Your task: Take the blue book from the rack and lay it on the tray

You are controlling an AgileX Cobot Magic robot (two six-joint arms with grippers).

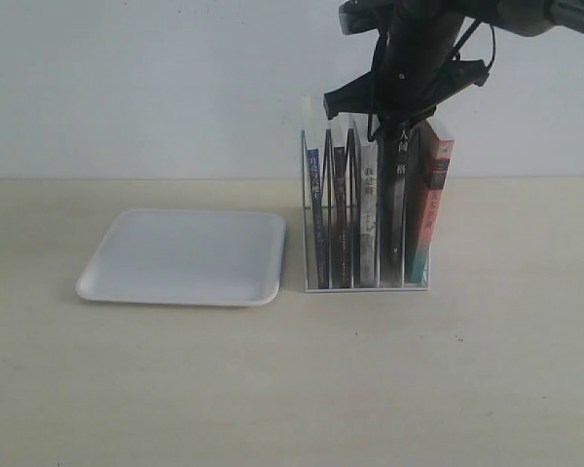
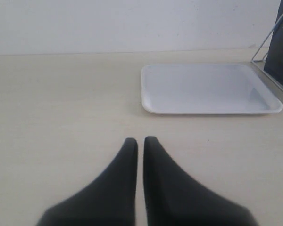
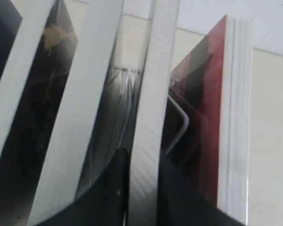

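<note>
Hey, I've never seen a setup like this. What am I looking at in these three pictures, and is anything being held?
This is a robot with two arms, each ending in a two-fingered gripper. One picture comes from a camera off the arms; the other two look out from each wrist. On the table are a white tray and a wire rack of upright books, with the blue book in the slot nearest the tray. The left gripper is shut and empty, facing the tray. The right gripper reaches down from above, closed on a black-spined book beside the red book, not the blue one.
</note>
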